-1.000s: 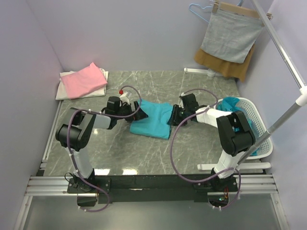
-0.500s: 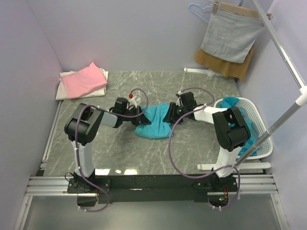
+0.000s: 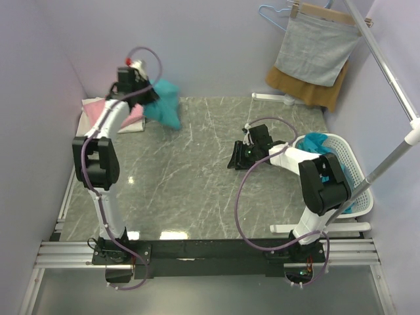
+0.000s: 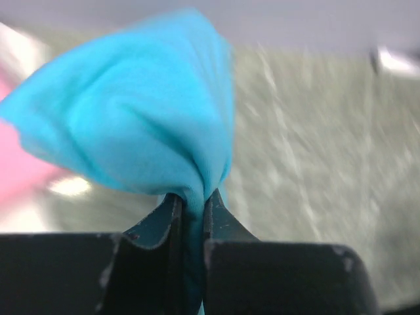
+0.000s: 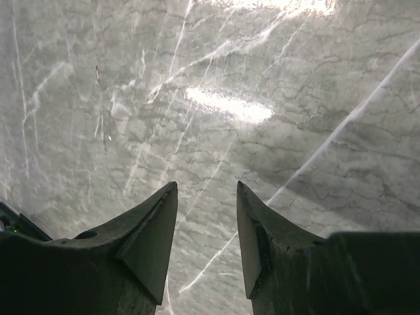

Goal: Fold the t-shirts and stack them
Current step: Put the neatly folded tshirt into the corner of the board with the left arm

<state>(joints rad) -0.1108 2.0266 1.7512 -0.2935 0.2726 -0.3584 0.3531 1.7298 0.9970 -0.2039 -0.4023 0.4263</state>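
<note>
My left tool point(image 4: 193, 202) is clamped tight on a bunched teal t-shirt point(image 4: 131, 125). It holds the shirt off the marble worktop point(image 3: 177, 184) at the far left corner, just right of the folded pink t-shirt point(image 3: 96, 109). My right tool point(image 5: 206, 190) hovers low over the worktop right of centre, its jaws a little apart with only bare stone showing between them. Another teal garment point(image 3: 315, 140) lies in the white basket point(image 3: 359, 178) at the right edge.
</note>
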